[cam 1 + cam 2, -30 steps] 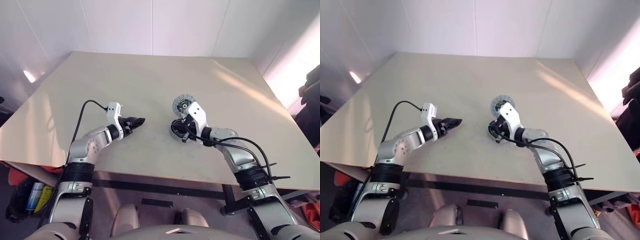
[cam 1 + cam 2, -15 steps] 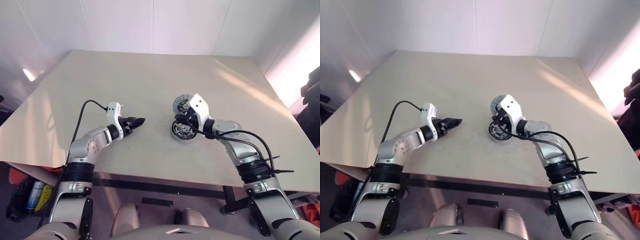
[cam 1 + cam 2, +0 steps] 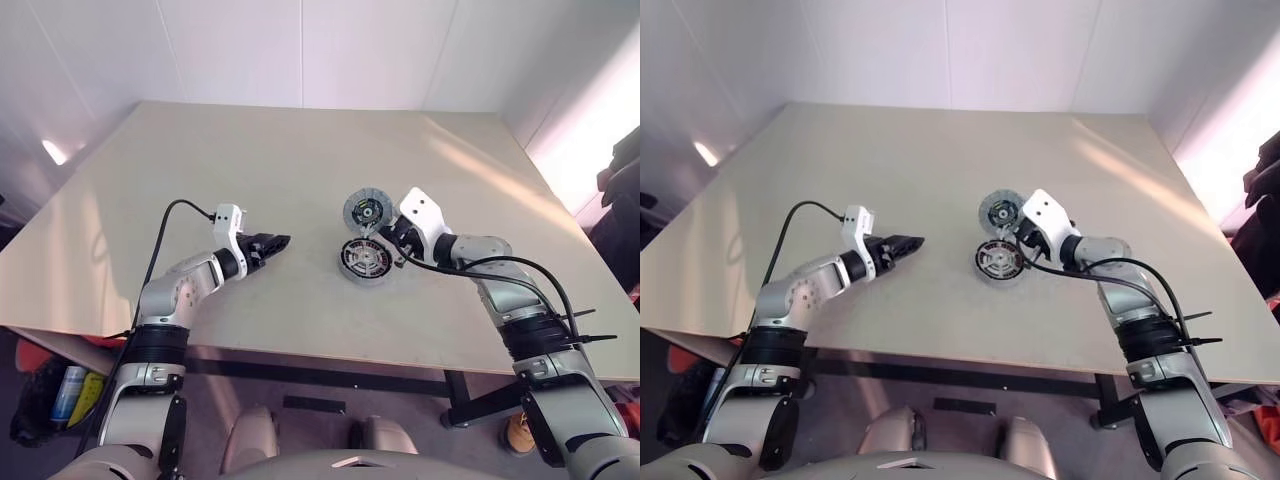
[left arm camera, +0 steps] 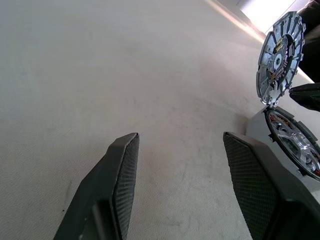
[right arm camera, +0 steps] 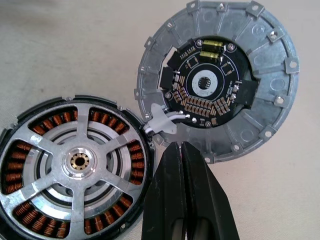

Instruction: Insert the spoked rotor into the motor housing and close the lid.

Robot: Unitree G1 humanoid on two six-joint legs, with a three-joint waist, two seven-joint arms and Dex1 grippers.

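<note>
The right fingers (image 5: 182, 190) are clenched together with nothing between them, their tips just short of the gap where the lid (image 5: 217, 82) meets the motor housing (image 5: 75, 172). Past the tips, a small pale tab with thin wires (image 5: 162, 122) bridges the two parts. To one side of the tips lies the housing, flat on the counter (image 3: 300, 150), with the spoked rotor (image 5: 80, 161) seated inside it — silver spokes and brass-coloured hub over a ring of coppery coils. To the other side the lid lies open, inner face up, its dark circuit board ringed by silver fins, edge touching the housing. The left fingers (image 4: 182, 175) are released, half open and empty, hovering over bare counter well apart from the parts; beyond their tips, off to one side, the lid and the housing's rim come into sight, with the dark right fingers just beside them.
</note>
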